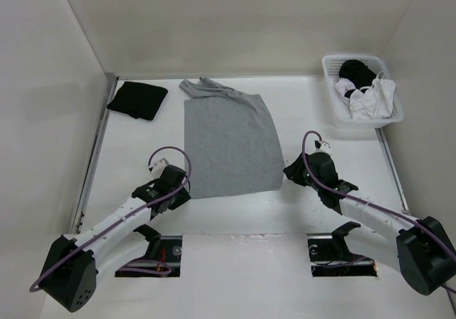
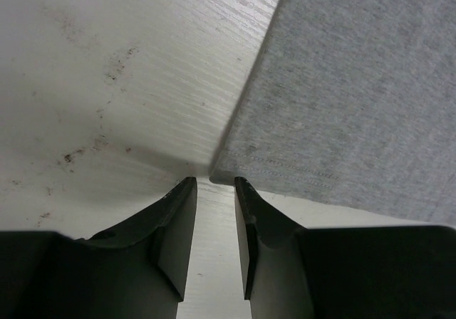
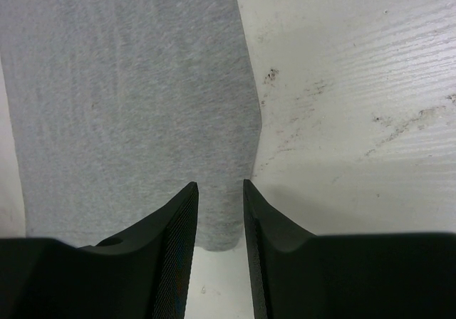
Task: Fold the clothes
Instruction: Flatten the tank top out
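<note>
Tank top (image 1: 229,144) lies flat on the table (image 1: 235,223), hem nearest us. Our left gripper (image 2: 215,182) and right gripper (image 3: 221,185) hover at its near corners, jaws parted, empty. Next, we judge, both must pinch the hem evenly.

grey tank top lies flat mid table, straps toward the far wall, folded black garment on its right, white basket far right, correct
No: the folded black garment lies on the left of the grey tank top, as the top external view shows. The rest holds: top flat, straps toward the far wall, white basket far right.
</note>
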